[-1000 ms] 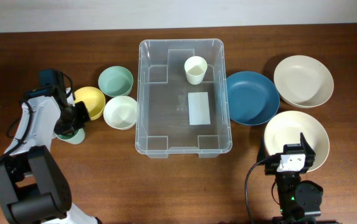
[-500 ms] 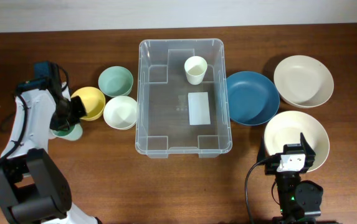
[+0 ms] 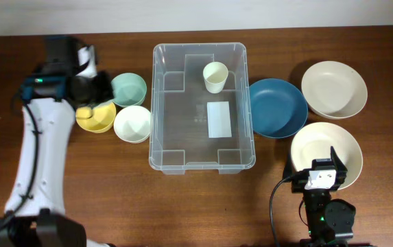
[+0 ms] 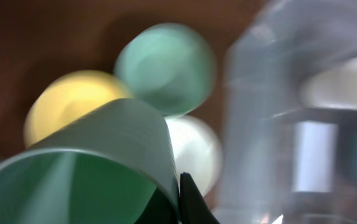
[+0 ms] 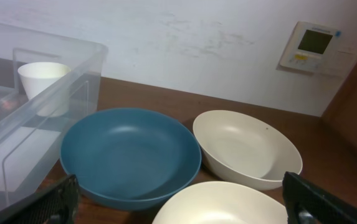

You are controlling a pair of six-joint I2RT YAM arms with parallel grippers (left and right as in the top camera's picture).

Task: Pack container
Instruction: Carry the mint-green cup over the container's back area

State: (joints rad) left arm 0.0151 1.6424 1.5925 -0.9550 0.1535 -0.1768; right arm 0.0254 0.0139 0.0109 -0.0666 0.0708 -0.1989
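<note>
Left claw [image 3: 94, 88] clamped on green cup [image 4: 97, 155], left of container [image 3: 182, 130]. Thin rim pinch; cup may slip. Right claw [image 5: 181, 208] apart.

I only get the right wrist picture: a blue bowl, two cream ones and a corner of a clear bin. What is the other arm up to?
Observer: The left gripper is shut on a pale green cup, held up on the left side of the container.
Visitor: What else is over there?
Observer: Three small bowls stand left of the container: a green bowl, a yellow bowl and a white bowl.
Visitor: Is the bin filling up?
Observer: Hardly. It holds just one cream cup, upright near its far wall.
</note>
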